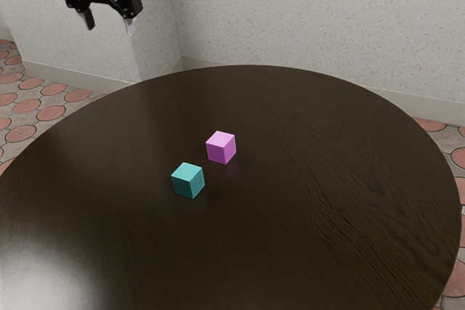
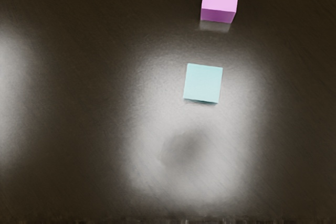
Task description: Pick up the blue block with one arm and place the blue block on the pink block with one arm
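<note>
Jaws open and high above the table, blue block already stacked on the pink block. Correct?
No. The blue block is not stacked: it rests on the table beside the pink block, apart from it, as the exterior view shows. The jaws are open, high above.

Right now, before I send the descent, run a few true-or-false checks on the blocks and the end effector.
1. The blue block is stacked on the pink block. False: both rest directly on the table, with a gap between them.
2. The end effector hangs high above the table, toward the exterior view's upper left. True.
3. The end effector is shut on the blue block. False: its fingers stand open and hold nothing, and the block sits on the table.
4. In the exterior view, the blue block lies to the left of the pink block and nearer the camera. True.
</note>
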### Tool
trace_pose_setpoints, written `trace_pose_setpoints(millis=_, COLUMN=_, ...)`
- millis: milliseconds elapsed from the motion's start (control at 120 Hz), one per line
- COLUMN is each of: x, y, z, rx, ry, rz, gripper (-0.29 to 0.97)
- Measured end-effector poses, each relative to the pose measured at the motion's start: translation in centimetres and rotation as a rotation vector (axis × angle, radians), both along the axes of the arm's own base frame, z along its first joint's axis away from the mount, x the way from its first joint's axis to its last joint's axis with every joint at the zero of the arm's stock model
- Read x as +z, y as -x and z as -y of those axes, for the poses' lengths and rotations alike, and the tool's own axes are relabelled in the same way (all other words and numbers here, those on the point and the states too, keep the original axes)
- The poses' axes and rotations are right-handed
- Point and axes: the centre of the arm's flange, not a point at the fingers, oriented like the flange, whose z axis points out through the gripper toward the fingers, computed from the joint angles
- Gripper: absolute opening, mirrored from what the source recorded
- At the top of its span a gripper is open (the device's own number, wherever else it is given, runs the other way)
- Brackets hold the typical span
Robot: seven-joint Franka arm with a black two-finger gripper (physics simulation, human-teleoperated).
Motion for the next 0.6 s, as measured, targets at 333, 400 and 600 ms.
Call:
trace_pose_setpoints(millis=333, x=-20.0, y=-1.1, z=2.4, rx=-0.007, ry=0.064, rz=-0.147, gripper=0.68)
trace_pose_setpoints(millis=400, x=-22.5, y=-1.0, z=3.0, rx=-0.013, ry=0.063, rz=-0.134, gripper=0.68)
trace_pose_setpoints(millis=600, x=-27.3, y=-2.6, z=4.3, rx=-0.058, ry=0.028, rz=-0.067, gripper=0.68)
